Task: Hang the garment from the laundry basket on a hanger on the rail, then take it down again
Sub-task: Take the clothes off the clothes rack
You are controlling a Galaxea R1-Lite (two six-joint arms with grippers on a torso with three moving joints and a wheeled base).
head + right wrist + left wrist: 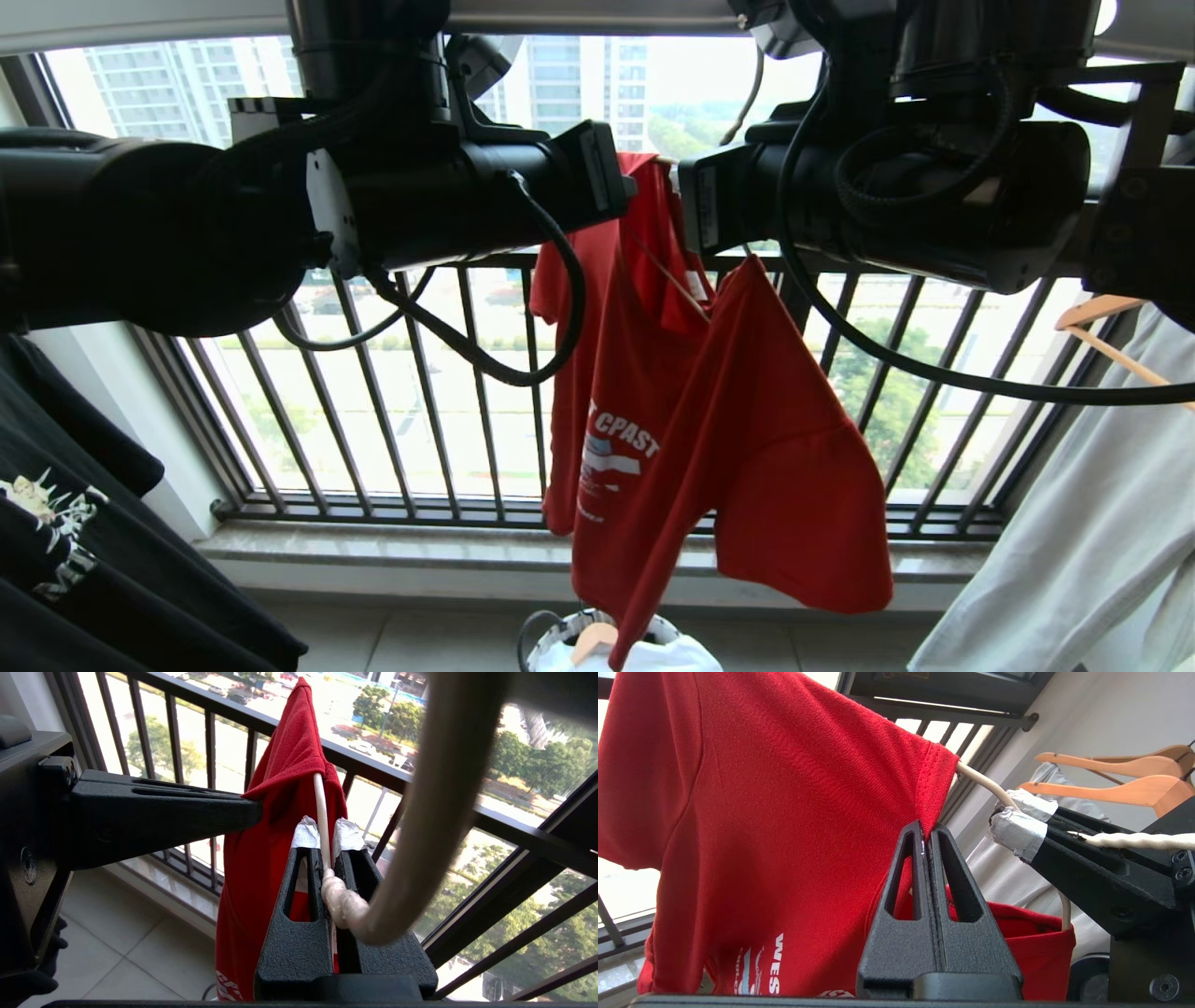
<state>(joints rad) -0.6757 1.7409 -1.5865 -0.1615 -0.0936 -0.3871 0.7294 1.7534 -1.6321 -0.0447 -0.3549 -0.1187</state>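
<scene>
The red garment (709,420) hangs between my two raised arms in front of the window, draped over the thin white hanger (320,807). My left gripper (927,828) is shut on the garment's (761,812) neck edge, right beside the spot where the hanger wire (980,781) comes out of the cloth. My right gripper (324,833), with taped tips, is shut on the hanger wire just above its twisted neck. The hanger's hook curves close past the right wrist camera. The laundry basket (569,623) stands on the floor below the shirt. The rail is out of view.
A black printed T-shirt (75,523) hangs at the left and a pale grey garment (1074,523) on a wooden hanger (1102,322) at the right. The dark window railing (420,392) runs behind. Two wooden hangers (1111,765) hang beyond the right gripper (1017,816).
</scene>
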